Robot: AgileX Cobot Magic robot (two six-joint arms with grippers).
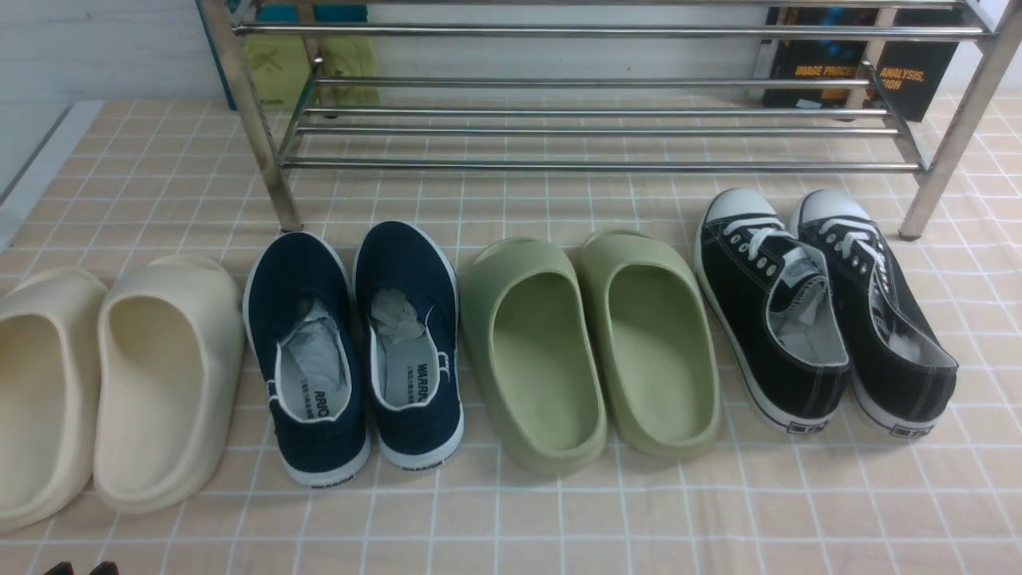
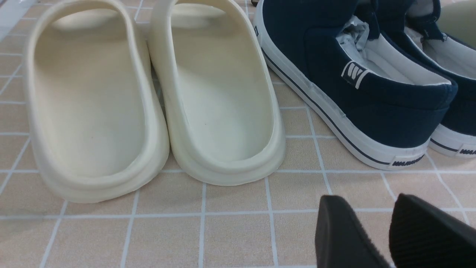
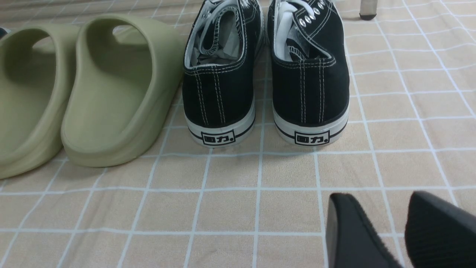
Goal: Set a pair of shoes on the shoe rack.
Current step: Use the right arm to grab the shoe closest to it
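Note:
The pair of shoes, two black canvas sneakers (image 1: 766,311) (image 1: 874,311) with white laces and toe caps, stands side by side on the checked cloth, toes toward the shoe rack (image 1: 591,165). The rack is a wide steel frame of tube rails along the back, with nothing on its rails. In the right wrist view the heels of the sneakers (image 3: 219,93) (image 3: 310,85) face my right gripper (image 3: 377,196), which is open and empty, some way behind them. My left gripper (image 2: 366,199) is also open and empty, behind the cream slippers and navy shoes; only its tips (image 1: 80,569) show in the front view.
From left to right in front of the rack stand cream foam slippers (image 1: 168,375), navy slip-on shoes (image 1: 351,343) and green foam slippers (image 1: 591,343), then the sneakers. A rack leg (image 3: 367,9) stands just beyond the sneakers. Books (image 1: 858,76) lean behind the rack.

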